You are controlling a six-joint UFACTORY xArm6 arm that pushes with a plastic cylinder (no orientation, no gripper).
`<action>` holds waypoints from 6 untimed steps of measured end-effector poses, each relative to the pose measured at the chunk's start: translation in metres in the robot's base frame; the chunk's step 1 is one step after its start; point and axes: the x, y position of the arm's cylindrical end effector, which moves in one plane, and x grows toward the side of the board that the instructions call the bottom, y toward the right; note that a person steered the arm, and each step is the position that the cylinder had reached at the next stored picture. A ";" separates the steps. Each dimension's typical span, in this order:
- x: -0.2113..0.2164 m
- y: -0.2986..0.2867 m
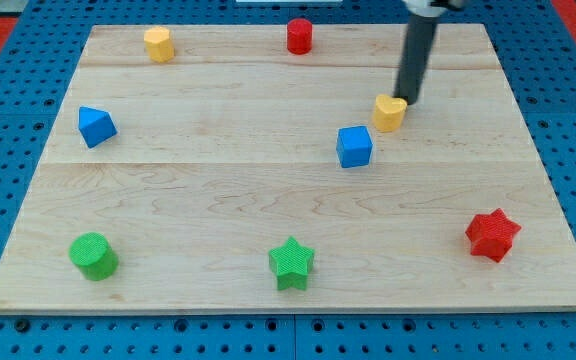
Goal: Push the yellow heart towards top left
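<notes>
The yellow heart (389, 112) lies on the wooden board (268, 190), right of the middle in the upper half. My tip (408, 101) is at the end of the dark rod, right against the heart's upper right side. A blue cube (354, 146) sits just below and left of the heart, close to it but apart.
A yellow cylinder-like block (159, 44) and a red cylinder (299, 36) stand near the view's top edge. A blue block (96, 126) is at the left. A green cylinder (93, 255), a green star (291, 263) and a red star (492, 235) lie along the bottom.
</notes>
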 end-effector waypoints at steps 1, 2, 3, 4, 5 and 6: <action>0.013 0.001; 0.045 -0.034; 0.030 -0.078; 0.013 -0.112; -0.004 -0.126; -0.030 -0.131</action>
